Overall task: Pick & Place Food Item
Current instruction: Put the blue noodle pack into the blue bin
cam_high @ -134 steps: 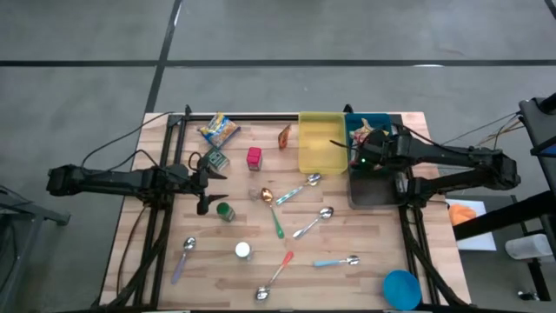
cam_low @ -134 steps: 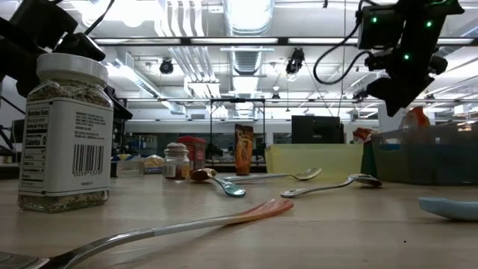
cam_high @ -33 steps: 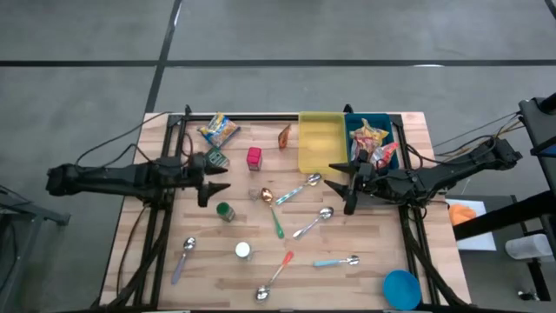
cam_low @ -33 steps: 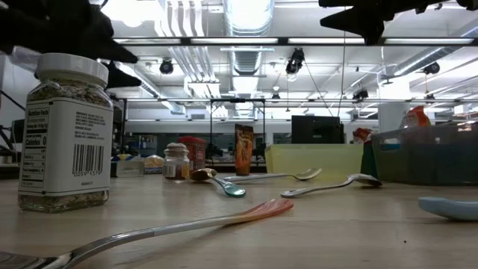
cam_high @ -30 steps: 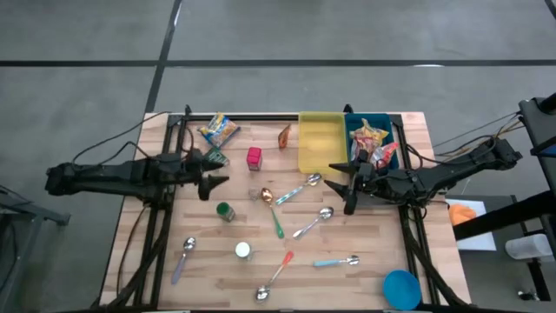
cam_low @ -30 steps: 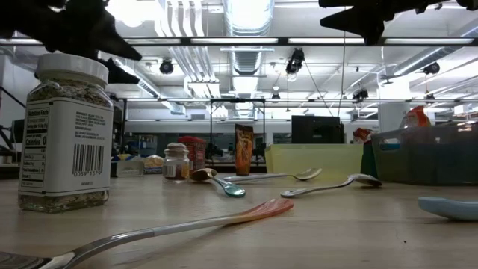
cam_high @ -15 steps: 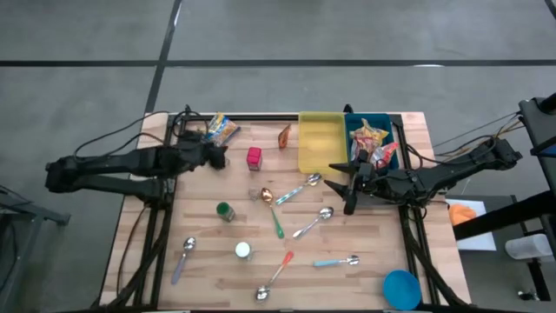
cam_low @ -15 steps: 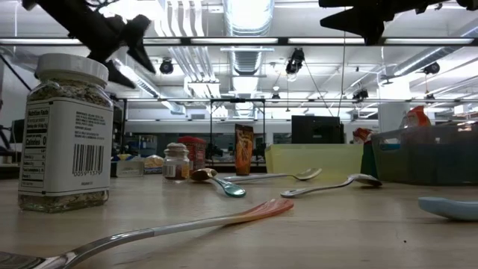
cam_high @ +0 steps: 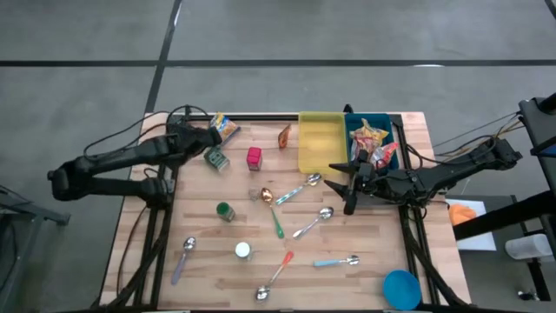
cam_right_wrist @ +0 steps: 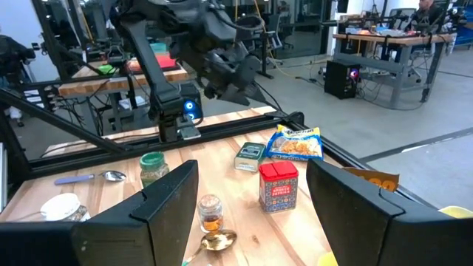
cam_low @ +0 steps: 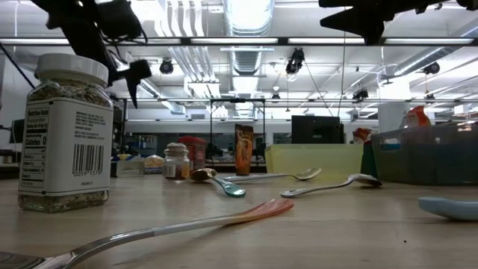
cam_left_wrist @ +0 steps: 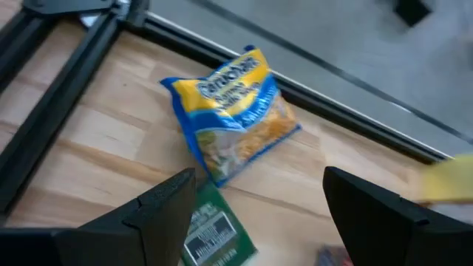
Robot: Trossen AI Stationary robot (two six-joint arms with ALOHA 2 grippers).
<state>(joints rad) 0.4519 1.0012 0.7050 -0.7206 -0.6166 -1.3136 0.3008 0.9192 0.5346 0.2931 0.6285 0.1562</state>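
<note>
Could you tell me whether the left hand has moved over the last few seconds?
Yes. The left hand moved toward the table's far edge, from near the green jar to the yellow-blue snack bag.

Pale wood plank table (cam_high: 373,252), matt. Yellow-blue snack bag (cam_left_wrist: 233,111) glossy crinkly plastic. Spoons (cam_high: 314,221) shiny metal, some coloured plastic handles. Spice jar (cam_low: 67,134) clear, paper label.

Scattered on the wooden table (cam_high: 373,261): several spoons (cam_high: 311,227), a blue bowl (cam_high: 401,288); beyond, grey floor (cam_high: 278,52).
</note>
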